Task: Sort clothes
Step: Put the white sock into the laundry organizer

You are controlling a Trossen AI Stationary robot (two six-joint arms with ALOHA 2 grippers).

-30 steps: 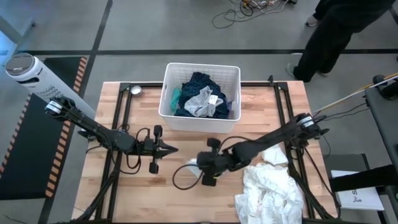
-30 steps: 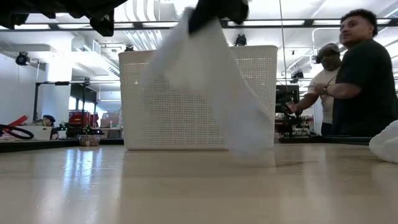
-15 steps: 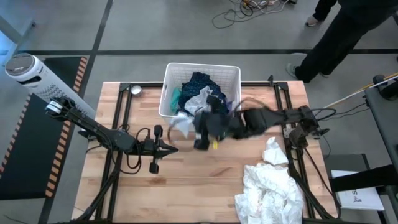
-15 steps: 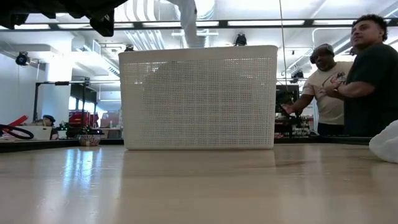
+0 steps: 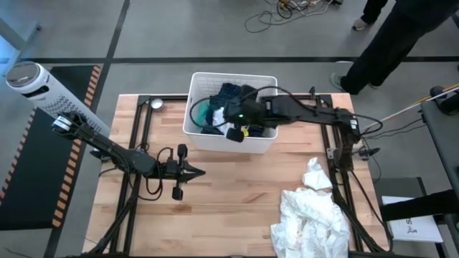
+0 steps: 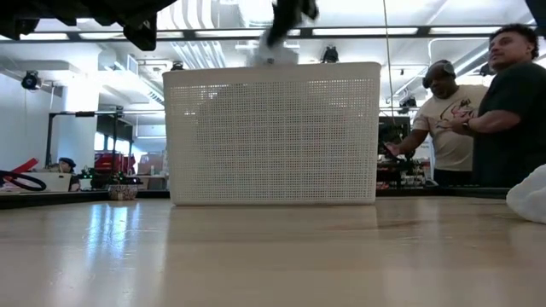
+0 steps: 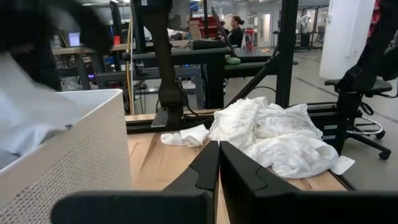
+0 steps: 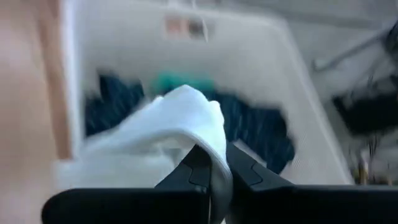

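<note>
We see our right gripper over the white basket, among dark and teal clothes. A white pile lies well off toward its arm's side. Our left gripper rests just outside the basket's wall.

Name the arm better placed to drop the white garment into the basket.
Right. The right claw is shut on the white garment directly above the basket. The left claw sits shut and empty over the table in front of the basket.
</note>
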